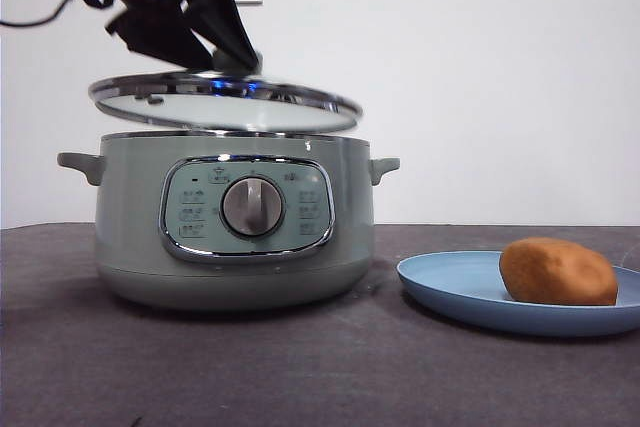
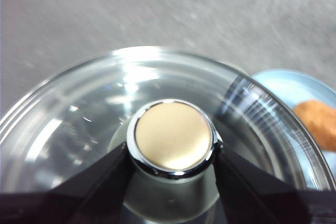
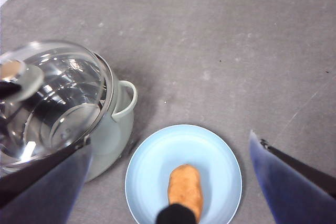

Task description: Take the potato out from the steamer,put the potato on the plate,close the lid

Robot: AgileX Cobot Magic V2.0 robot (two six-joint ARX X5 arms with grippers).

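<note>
Lid [image 1: 225, 104] is what we have in hand now: our left gripper [image 2: 172, 153] pinches its knob [image 2: 172, 136] from both sides, and the glass hangs just above the steamer [image 1: 232, 217], slightly tilted and not yet seated on the chrome rim. We judge it fairly heavy for its size, stiff, breakable, and slick on the glass and chrome, so the knob is the only sound place to hold; a hard drop onto the rim could chip it. Potato [image 1: 558, 271] already lies on the plate [image 1: 450, 287], which sits beside the steamer toward the table's near edge in the right wrist view. It looks firm and matte, easy to grip across its narrow middle. Our right gripper [image 3: 173, 182] hovers high over the plate with its jaws spread wide, holding nothing. The control panel [image 1: 247, 208] carries small icons round the dial, too blurred for us to read; no brand shows.
</note>
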